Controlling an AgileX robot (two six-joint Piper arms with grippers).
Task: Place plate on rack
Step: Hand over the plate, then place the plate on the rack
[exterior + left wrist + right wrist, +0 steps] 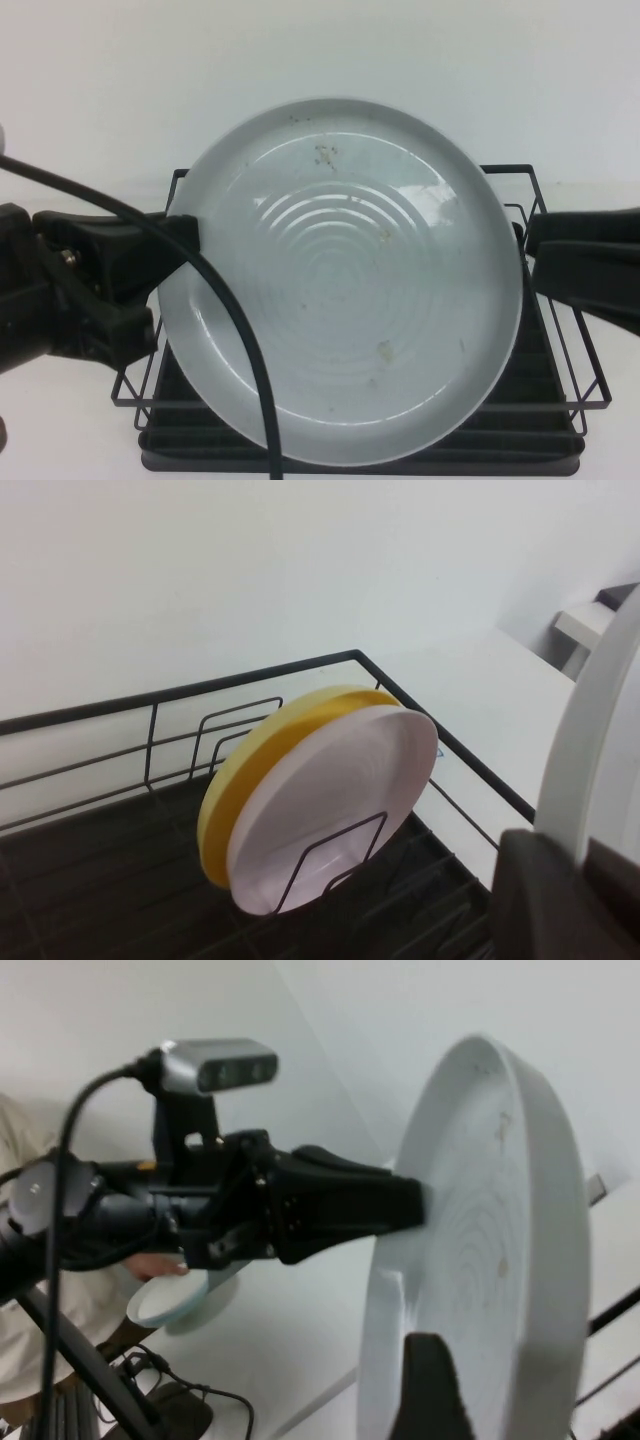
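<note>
Only the left gripper (185, 232) clamps the plate (345, 285) upright above the rack (560, 400); a release could tip it onto the racked plates (330, 810).

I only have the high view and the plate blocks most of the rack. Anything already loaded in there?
Observer: Yes. The left wrist view shows a yellow plate and a pale pink plate standing on edge in the rack, side by side, between the wire dividers.
Operator: Which gripper actually has the plate?
Observer: The left gripper is shut on the rim of the plate; in the right wrist view the plate is upright, on edge.
Operator: And the right gripper?
Observer: The right gripper sits at the plate's opposite rim, one finger in front of the face. It is not clamped on the plate.
</note>
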